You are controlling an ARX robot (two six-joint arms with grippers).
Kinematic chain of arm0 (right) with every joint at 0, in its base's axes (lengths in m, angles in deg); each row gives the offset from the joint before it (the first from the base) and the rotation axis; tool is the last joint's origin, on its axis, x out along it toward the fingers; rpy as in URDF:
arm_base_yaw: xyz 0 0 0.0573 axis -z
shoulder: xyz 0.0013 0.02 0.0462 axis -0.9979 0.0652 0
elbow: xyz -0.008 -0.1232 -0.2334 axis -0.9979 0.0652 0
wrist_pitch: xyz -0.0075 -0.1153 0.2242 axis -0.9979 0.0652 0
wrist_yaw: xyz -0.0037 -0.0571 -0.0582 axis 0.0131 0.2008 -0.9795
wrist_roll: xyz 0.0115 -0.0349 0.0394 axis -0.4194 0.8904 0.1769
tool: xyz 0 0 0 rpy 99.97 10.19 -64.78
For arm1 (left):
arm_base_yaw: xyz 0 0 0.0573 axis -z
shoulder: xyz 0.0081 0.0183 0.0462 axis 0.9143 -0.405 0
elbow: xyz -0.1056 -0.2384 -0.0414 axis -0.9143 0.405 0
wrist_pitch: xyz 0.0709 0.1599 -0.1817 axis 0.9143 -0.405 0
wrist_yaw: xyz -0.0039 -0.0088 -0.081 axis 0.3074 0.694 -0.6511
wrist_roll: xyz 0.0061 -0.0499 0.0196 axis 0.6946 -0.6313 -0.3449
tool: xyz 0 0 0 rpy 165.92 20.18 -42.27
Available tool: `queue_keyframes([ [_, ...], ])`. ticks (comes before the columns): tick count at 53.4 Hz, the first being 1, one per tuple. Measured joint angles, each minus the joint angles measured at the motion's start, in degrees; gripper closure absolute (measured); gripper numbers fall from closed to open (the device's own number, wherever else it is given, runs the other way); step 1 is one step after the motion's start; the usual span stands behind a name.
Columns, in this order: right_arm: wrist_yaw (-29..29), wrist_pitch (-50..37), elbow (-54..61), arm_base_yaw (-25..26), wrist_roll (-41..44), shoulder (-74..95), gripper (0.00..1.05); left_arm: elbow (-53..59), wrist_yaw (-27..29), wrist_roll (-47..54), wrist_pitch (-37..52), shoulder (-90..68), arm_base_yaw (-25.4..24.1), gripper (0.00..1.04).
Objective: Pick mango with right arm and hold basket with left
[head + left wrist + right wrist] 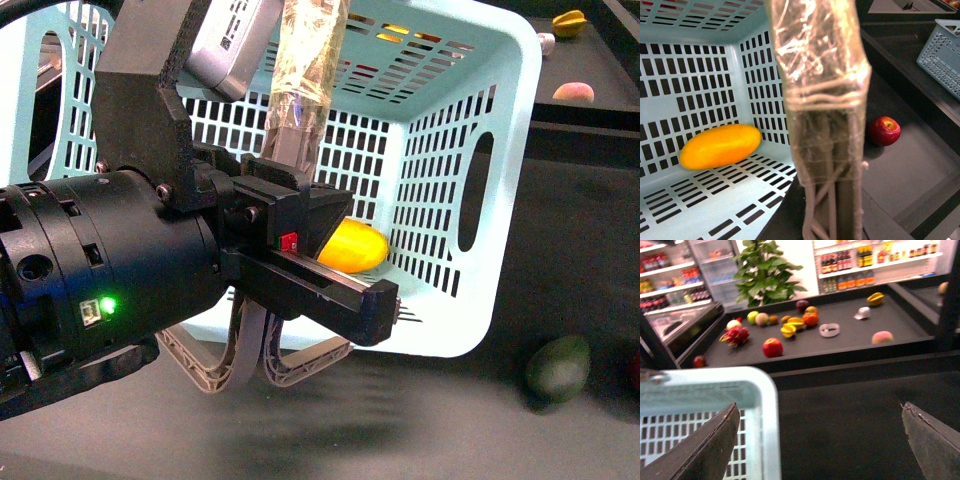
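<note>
Dark surface point(570, 220) fills the front view, and the basket point(430, 190) stands upright with its mouth toward the camera. Inside, the mango point(352, 247) rests against the lower wall. The left gripper point(315, 245) has its film-wrapped jaws closed. One green fruit point(558, 368) lies on the surface near the basket, apart from it. Left wrist view: the closed jaws run through mid-frame, the mango point(720, 146) lies in the basket's inner corner, and a red apple point(884, 130) sits outside on the surface. Right wrist view: the right gripper point(822, 440) hangs over bare surface beside the basket point(762, 390) corner, jaws wide apart, holding nothing. Mixed fruit point(790, 325) lies on a farther raised surface.
</note>
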Motion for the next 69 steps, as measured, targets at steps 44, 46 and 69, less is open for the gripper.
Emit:
queue_keyframes([
  [44, -14.3, 23.4, 17.2, 0.3, -4.5, -39.6, 0.08, 0.0, -0.3, 0.0, 0.0, 0.0, -0.1, 0.96],
  [46, -9.0, 23.2, 17.4, 1.6, -2.4, -40.4, 0.12, 0.0, -0.3, 0.0, 0.0, 0.0, -0.1, 0.96],
  [69, 20.4, 36.2, 17.8, 14.8, 11.8, -57.1, 0.81, 0.0, -0.4, -0.1, 0.0, 0.0, 0.0, 0.96],
])
